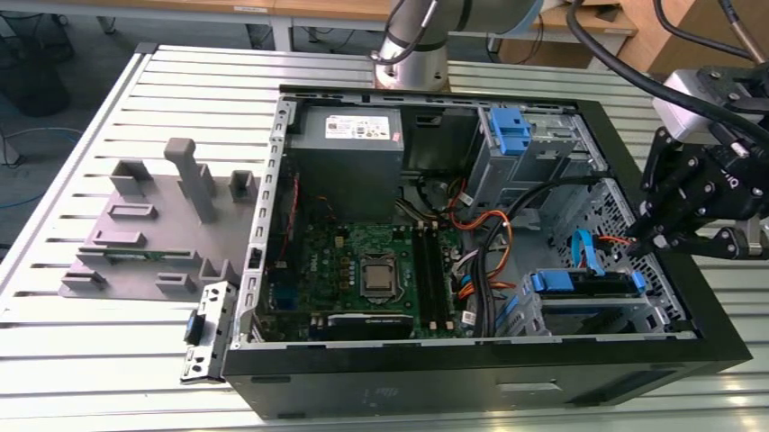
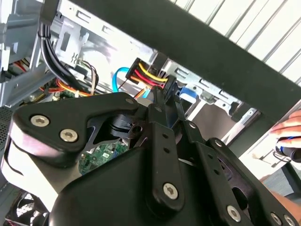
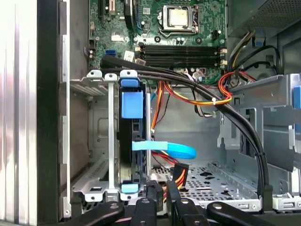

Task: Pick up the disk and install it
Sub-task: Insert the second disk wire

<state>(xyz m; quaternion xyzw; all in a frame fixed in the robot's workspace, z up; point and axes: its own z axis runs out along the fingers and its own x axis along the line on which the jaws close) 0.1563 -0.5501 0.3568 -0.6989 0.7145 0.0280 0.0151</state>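
Observation:
The disk [image 3: 126, 141] stands edge-on in the drive cage [image 3: 110, 141] at the case's front, with blue side rails at both ends. In the exterior view the disk's blue rail [image 1: 585, 283] shows in the cage on the exterior view's right. A light blue data cable [image 3: 181, 150] and a black power plug [image 3: 181, 170] with red, yellow and orange wires lie beside it. My gripper [image 3: 162, 190] hangs over the case's edge close to that plug, fingers nearly together. The gripper [image 2: 165, 96] reaches the plug [image 2: 148, 75] in the second wrist view, and the gripper [image 1: 643, 241] sits beside the cage.
The open computer case [image 1: 481, 369] lies flat on a slatted table [image 1: 108, 360], with motherboard [image 1: 360, 270], grey power-supply box [image 1: 348, 130] and black cable bundle [image 3: 235, 117] inside. A grey fixture [image 1: 157, 225] stands at the exterior view's left. A person's hand [image 2: 288, 126] is beside the case.

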